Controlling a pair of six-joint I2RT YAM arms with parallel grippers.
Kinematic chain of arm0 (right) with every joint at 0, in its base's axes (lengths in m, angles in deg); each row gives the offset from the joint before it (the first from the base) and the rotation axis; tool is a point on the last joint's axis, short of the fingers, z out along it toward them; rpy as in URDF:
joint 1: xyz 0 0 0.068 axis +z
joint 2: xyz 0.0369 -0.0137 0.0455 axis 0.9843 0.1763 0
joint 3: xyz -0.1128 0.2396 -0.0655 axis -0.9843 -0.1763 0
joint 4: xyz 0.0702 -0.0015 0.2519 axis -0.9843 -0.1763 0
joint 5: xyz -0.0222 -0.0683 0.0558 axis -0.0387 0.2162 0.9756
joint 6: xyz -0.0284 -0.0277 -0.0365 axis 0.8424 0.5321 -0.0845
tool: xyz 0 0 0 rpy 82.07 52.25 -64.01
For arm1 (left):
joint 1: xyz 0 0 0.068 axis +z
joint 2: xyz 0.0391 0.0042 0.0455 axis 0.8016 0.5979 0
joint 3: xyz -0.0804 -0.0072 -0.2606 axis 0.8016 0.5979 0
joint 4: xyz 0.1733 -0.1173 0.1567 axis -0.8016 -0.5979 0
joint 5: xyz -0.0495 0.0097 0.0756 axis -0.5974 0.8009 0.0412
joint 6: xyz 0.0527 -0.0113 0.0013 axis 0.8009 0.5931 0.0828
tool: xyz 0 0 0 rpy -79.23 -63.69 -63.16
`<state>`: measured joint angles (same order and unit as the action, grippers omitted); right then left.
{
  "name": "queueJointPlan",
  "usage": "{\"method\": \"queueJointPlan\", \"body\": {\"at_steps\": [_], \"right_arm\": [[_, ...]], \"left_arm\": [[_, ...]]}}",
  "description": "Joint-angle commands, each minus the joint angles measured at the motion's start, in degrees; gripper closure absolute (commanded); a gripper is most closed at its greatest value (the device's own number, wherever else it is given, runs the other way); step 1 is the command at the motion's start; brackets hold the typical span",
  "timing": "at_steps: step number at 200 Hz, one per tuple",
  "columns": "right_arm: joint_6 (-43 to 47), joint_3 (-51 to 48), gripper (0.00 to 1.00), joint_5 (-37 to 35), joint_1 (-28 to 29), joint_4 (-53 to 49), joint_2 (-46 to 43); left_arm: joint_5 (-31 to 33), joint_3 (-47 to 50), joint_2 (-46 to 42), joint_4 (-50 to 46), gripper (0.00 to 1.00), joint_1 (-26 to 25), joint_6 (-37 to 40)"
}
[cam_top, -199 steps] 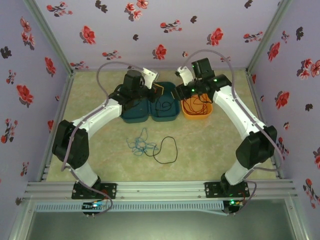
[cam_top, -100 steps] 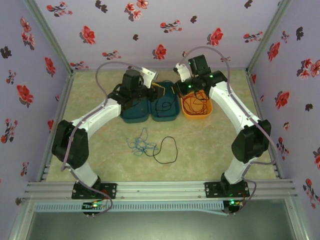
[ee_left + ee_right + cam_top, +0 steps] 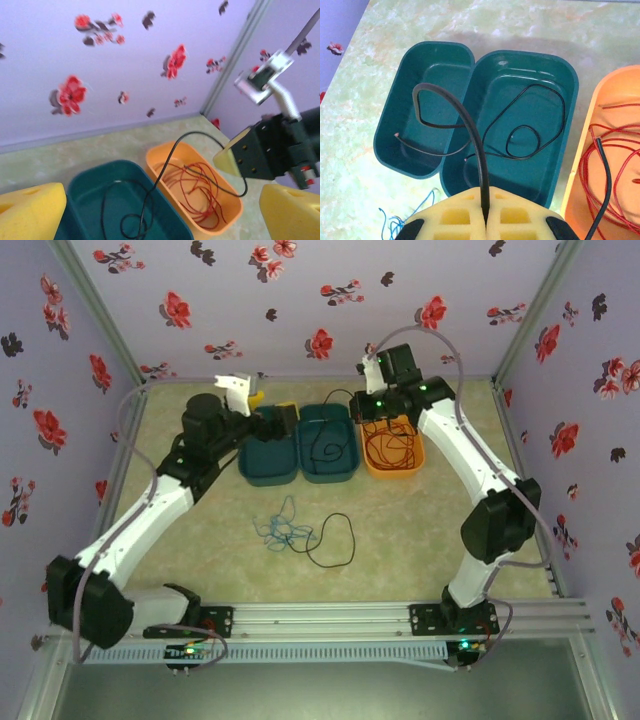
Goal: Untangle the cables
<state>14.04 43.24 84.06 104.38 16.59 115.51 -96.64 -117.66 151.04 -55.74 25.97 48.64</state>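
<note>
- The left gripper [image 3: 272, 412] reaches over the upper-left teal bin [image 3: 268, 482], jaws wide apart.
- The right gripper [image 3: 485, 216] hangs at top centre, jaws clamped on a black cable [image 3: 481, 185] trailing into the second teal bin [image 3: 573, 100].
- Red cables [image 3: 392, 450] lie in the orange bin [image 3: 395, 476].
- A blue tangle [image 3: 280, 532] lies mid-frame on the surface [image 3: 430, 540], its strands too fine to trace.

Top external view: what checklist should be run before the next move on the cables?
1. Right gripper shut on the black cable: ok.
2. Left gripper open and empty: ok.
3. Red cable inside the orange bin: ok.
4. Black cable's hanging tail clear of the red cable: cannot tell.
5. Blue cable apart from the black loop on the table: not ok, they overlap.
</note>
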Motion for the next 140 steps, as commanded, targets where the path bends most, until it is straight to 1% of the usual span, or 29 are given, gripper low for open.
{"method": "queueJointPlan", "body": {"at_steps": [1, 33, 86, 124, 140], "right_arm": [[-5.2, 2.8, 1.0, -1.4, 0.3, 0.4, 2.5], [-6.7, 2.8, 1.0, -3.6, 0.5, -0.4, 2.7], [-8.9, 1.7, 1.0, -3.0, 2.5, 1.2, 1.8], [-10.3, 2.0, 1.0, -0.8, 3.0, 2.9, 1.2], [-10.6, 2.3, 1.0, -1.3, 3.2, 2.1, 0.8]], "left_arm": [[7.7, 1.6, -2.5, -5.6, 0.0, 0.2, 1.1], [8.4, 3.6, -3.8, -6.7, 0.0, 0.2, 0.9], [8.2, 4.8, -2.5, -5.4, 0.0, 0.2, 0.3], [10.8, 2.7, 2.7, -7.7, 0.0, 0.3, 2.8], [12.5, 2.3, 5.4, -8.4, 0.06, 0.4, 3.0]]}}
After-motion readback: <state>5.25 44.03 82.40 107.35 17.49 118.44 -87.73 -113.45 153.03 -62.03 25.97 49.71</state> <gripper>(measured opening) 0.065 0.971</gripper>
